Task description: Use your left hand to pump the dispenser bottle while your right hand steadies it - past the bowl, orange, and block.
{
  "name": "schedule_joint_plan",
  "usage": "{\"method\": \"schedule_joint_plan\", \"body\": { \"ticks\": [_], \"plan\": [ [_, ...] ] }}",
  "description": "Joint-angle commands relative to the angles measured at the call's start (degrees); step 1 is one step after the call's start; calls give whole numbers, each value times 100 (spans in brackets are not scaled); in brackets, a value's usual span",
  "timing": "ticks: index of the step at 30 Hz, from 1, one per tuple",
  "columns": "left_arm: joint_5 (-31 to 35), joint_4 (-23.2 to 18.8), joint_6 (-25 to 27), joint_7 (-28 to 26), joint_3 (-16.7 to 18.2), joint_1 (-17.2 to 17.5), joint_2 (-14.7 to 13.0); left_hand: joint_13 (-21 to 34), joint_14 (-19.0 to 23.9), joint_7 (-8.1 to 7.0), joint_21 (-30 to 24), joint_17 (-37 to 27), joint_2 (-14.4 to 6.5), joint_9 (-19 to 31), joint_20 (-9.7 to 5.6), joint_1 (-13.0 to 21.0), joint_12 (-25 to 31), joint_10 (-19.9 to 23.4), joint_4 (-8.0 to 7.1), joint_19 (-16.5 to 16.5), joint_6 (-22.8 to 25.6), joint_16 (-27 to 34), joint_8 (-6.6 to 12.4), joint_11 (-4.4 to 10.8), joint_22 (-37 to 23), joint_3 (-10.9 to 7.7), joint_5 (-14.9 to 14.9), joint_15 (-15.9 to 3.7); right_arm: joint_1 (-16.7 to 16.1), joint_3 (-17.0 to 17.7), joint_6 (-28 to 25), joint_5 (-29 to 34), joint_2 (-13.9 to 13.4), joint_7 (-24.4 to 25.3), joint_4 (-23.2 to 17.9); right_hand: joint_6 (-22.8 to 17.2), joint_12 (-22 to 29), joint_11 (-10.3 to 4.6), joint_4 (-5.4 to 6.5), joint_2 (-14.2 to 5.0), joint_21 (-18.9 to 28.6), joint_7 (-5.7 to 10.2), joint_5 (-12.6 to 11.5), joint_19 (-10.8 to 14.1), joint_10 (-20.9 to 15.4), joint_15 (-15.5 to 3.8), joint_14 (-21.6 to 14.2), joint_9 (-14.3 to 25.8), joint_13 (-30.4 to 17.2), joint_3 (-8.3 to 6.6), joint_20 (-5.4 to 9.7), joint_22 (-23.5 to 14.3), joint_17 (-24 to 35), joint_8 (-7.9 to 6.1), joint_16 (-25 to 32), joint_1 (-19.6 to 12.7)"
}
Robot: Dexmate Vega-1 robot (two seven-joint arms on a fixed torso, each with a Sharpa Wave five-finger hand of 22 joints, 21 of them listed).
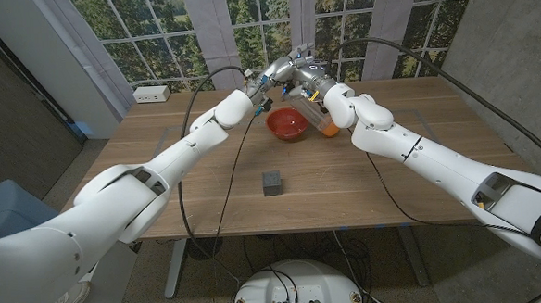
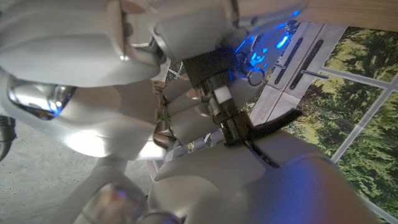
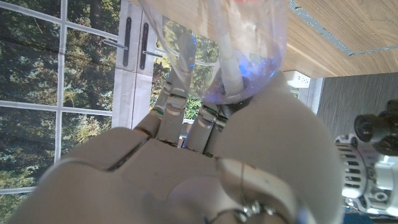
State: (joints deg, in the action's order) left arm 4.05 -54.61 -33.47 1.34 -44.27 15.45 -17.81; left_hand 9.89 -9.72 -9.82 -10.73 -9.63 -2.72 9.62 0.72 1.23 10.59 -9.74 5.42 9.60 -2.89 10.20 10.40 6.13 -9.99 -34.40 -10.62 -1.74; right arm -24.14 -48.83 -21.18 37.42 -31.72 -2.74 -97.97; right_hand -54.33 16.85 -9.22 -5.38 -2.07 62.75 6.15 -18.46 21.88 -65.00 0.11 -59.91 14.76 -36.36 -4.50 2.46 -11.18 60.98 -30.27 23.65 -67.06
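Nearest, a dark block [image 1: 272, 182] sits on the surface [image 1: 365, 184]. Beyond the red bowl [image 1: 287, 124] and orange [image 1: 328, 130], the right robot hand [image 1: 321, 86] grasps the clear dispenser bottle [image 3: 245, 37], tilted; left robot hand [image 1: 278, 74] meets it, grip unclear.

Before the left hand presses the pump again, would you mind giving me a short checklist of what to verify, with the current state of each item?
1. Right hand wrapped around the clear dispenser bottle: ok, fingers curl around its body in the right wrist view.
2. Left hand at the bottle's top: ok, both hands meet there in the head view.
3. Left hand squarely on the pump head: cannot tell, the contact is hidden.
4. Bottle standing upright on the table: not ok, it is tilted in the right hand.
5. Red bowl and orange clear of the arms: ok, though close.
6. Dark block out of the way: ok.
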Motion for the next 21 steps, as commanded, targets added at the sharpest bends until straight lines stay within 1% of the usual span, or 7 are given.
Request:
{"method": "schedule_joint_plan", "body": {
  "ticks": [1,11,12,21],
  "plan": [
    [14,-115,62,-99,85,25,-86,10,-361,-8,-26,-17,-59,16,-10,33,3,-212,18,155,-30,-5,-8,-7,-21,-9,-9,-2,30,-26,42,13,-30,-6,75,-21,-9,-10,-20,-650,47,-29,-41,-12,-30,-1309,-1070,19,-29,38,966,-3,212,1,-40,-684],
    [90,-363,159,-333,220,99,-239,10,-357,-8,-33,-17,-69,16,-6,31,8,-205,25,149,-25,-2,-4,-16,-21,-2,-10,-6,32,-16,153,-4,-35,108,183,-25,-24,-17,-16,-653,65,-15,-38,-34,-34,-1309,-1075,29,-26,52,966,2,217,10,-63,-692],
    [103,-457,243,-324,233,114,-282,10,-356,-6,-34,-17,-69,16,-3,31,8,-204,26,147,-26,-2,-4,-17,-21,-2,-10,-3,48,-14,143,-23,-33,59,190,-26,-25,-21,-15,-653,67,-18,-38,-35,-30,-1308,-1076,28,-28,53,966,2,218,10,-64,-692],
    [39,-591,255,-466,388,184,-372,10,-346,-5,-38,-17,-76,16,0,30,14,-190,32,142,-18,2,0,-11,-21,4,-11,-6,40,0,206,-40,-41,150,258,-23,-28,-42,-6,-654,83,-21,-35,-52,-26,-1306,-1071,31,-49,69,965,5,228,25,-84,-691]
  ]
}}
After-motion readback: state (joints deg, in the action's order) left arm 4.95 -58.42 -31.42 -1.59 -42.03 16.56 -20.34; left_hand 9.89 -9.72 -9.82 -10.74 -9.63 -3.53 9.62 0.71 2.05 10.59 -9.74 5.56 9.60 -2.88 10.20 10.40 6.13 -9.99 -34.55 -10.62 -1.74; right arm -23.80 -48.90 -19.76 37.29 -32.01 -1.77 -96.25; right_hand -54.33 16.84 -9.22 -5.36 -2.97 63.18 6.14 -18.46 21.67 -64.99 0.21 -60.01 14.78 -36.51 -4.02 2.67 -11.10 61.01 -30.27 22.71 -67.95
